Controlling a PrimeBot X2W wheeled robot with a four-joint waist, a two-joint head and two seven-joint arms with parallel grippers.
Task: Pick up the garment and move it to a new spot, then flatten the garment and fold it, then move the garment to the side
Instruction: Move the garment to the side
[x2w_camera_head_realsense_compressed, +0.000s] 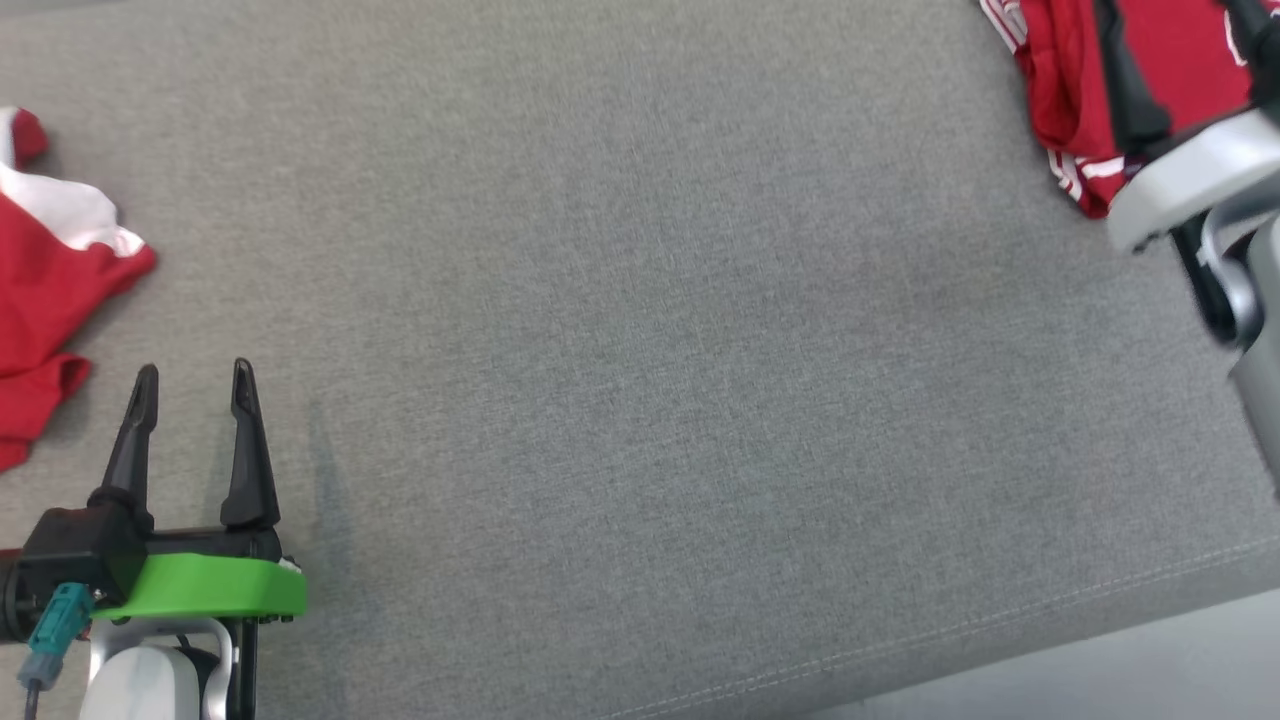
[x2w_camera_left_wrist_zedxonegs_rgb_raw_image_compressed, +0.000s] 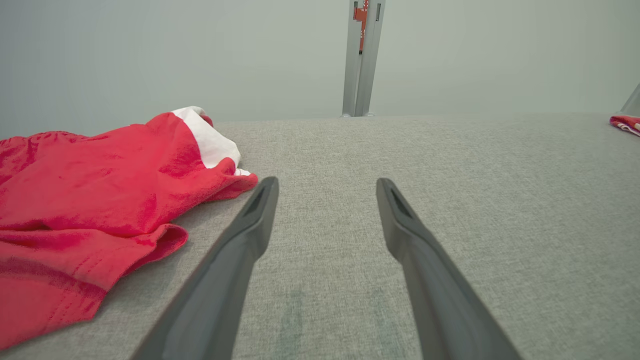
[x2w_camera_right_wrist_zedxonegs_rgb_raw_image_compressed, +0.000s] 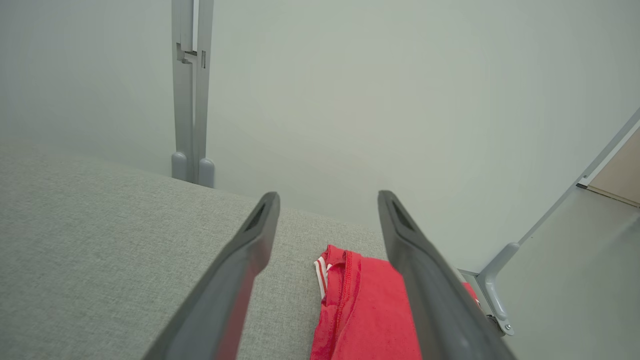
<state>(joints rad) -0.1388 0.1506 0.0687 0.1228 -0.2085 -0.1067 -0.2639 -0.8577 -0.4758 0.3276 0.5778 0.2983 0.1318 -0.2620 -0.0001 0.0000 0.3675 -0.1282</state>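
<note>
A red-and-white cloth (x2w_camera_head_realsense_compressed: 40, 290) lies far left on the grey padded surface (x2w_camera_head_realsense_compressed: 640, 300), my L tool (x2w_camera_head_realsense_compressed: 195, 370) just beside it, jaws wide apart, empty; task's red garment (x2w_camera_head_realsense_compressed: 1060, 80), far rt, looks soft, light, floppy, so I'd pinch its hem; R tool (x2w_camera_right_wrist_zedxonegs_rgb_raw_image_compressed: 327, 200) over it, spread, holding nothing.
</note>
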